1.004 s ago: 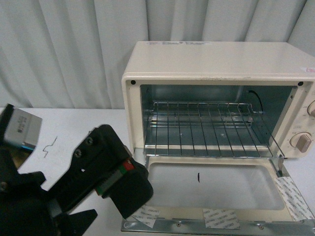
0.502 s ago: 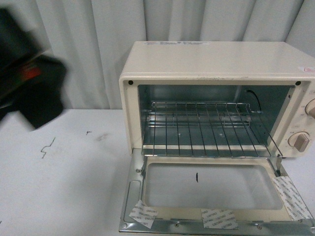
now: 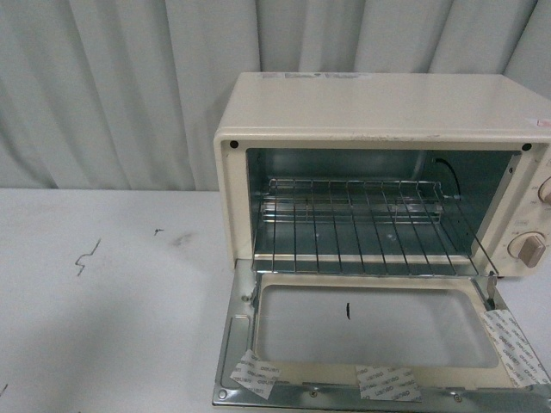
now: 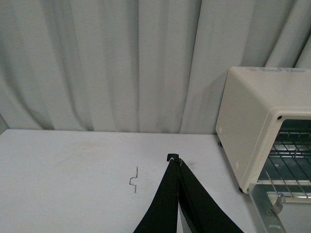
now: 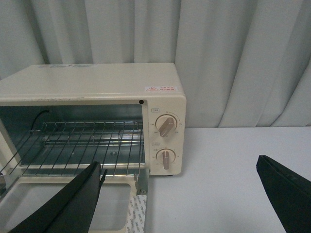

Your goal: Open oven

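My left gripper [image 4: 174, 158] hangs above the white table [image 4: 58, 170], jaws pressed together on nothing. My right gripper [image 5: 179, 164] is spread wide, facing the oven [image 3: 379, 112]. The oven sits on the table's right, long side running left to right, mouth toward me, door [image 3: 370, 327] dropped flat. A pale curtain [image 3: 112, 86] hangs behind.

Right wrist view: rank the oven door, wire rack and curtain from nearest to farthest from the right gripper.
From the right gripper, which is open wide:
1. Oven door, lying flat just beneath one finger.
2. Wire rack, inside the oven, behind the door.
3. Curtain, behind the oven, farthest.
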Robot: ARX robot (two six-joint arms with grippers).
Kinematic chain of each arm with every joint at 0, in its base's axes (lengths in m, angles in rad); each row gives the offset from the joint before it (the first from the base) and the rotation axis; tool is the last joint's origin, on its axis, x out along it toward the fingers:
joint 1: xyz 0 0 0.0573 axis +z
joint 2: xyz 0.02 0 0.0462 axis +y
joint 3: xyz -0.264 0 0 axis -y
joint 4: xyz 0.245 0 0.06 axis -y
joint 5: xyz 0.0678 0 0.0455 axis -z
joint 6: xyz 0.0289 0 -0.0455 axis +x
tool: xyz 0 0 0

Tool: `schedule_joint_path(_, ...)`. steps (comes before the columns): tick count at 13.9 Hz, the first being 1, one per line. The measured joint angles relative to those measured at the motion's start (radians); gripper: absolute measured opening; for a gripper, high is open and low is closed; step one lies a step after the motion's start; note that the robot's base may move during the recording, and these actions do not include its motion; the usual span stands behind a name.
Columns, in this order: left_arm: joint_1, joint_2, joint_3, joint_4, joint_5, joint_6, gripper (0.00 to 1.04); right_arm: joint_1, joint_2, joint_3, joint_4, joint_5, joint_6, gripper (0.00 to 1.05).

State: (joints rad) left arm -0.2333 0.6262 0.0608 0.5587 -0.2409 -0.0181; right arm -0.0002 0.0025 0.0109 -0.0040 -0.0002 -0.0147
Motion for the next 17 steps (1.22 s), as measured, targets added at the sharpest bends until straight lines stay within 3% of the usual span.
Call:
schedule_joint_path(5,0.117,-0.179,-0.051,-0.117,0.121,0.001,0.02,0.000,0.000,0.000,0.000,0.000,0.000,0.98)
schedule_joint_path(6,0.192,-0.233,-0.051,-0.166,0.212,0.001,0.02,0.000,0.000,0.000,0.000,0.000,0.000,0.98)
schedule_joint_path(7,0.243,-0.262,-0.051,-0.197,0.222,0.000,0.02,0.000,0.000,0.000,0.000,0.000,0.000,0.98)
schedule_joint_path(15,0.232,-0.454,-0.051,-0.385,0.241,0.000,0.02,0.000,0.000,0.000,0.000,0.000,0.000,0.98)
schedule_joint_path(16,0.232,-0.541,-0.051,-0.525,0.240,0.001,0.02,0.000,0.000,0.000,0.000,0.000,0.000,0.98)
schedule_joint_path(17,0.232,-0.621,-0.051,-0.556,0.241,0.001,0.02,0.000,0.000,0.000,0.000,0.000,0.000,0.98)
